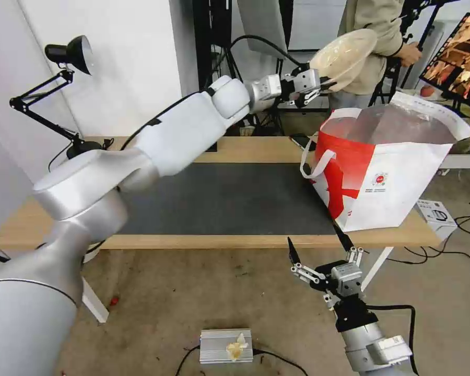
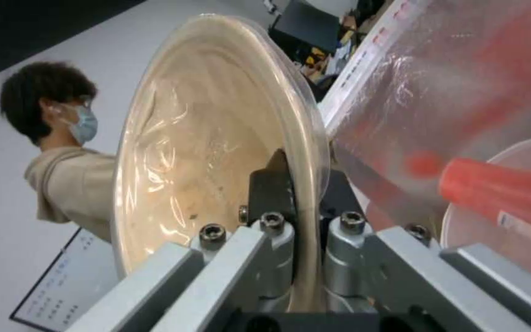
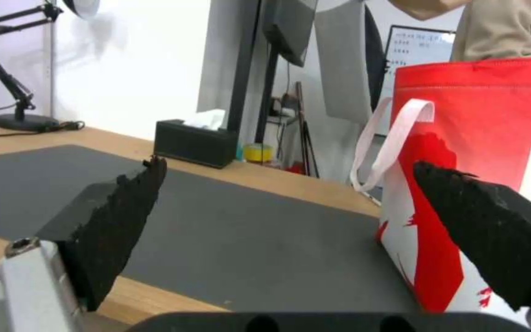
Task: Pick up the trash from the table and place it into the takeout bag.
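The left gripper (image 1: 326,83) holds the shallow bowl (image 1: 344,51) by its rim, above the table's (image 1: 245,241) far edge; the takeout bag (image 1: 389,167) stands on the table below and right of it; the right gripper (image 1: 319,245) hangs before the table's near edge, the bag just behind it; a tissue box (image 3: 196,143) sits far behind it.

Across the left of the frame runs the left arm (image 1: 156,136), glossy white shells over silver joints, with a black cable along it. Lower right, the right gripper (image 1: 318,248): silver metal links, hex screws, black serrated fingers (image 3: 115,226).
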Robot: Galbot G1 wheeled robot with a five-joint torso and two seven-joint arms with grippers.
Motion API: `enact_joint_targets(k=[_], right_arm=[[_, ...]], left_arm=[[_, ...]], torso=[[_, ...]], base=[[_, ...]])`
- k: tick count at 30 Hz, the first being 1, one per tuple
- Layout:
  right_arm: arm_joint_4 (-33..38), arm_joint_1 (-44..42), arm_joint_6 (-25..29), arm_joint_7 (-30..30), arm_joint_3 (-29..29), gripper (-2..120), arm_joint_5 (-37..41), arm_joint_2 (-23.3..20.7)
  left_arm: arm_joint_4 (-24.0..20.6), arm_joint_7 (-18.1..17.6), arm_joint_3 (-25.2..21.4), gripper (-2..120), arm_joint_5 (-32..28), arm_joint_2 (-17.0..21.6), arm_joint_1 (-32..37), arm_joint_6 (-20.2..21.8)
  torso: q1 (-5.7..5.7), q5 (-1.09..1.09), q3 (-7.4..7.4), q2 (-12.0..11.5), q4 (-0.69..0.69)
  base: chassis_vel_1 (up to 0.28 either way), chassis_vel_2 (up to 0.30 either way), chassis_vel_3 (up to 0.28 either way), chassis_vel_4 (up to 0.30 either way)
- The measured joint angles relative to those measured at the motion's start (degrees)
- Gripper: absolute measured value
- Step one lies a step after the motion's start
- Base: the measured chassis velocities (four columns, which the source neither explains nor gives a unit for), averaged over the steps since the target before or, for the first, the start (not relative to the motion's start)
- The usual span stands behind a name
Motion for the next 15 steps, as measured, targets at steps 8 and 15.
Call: enact_joint_targets(k=[8,15], right_arm=[[0.0,0.0,0.0,0.0,0.0,100,0.0,0.0],[0.0,0.0,0.0,0.0,0.0,100,0.0,0.0]], left_arm=[[4.9,0.0,-1.2,1,1.9,-4.3,0.6,-1.5],[5.5,-1.0,-0.6,1,2.0,-4.7,1.6,-1.6]], torso=[[0.0,0.0,0.0,0.0,-0.01],[0.0,-0.01,0.0,0.0,0.02]], base=[[0.0,0.0,0.0,0.0],[0.0,0.0,0.0,0.0]])
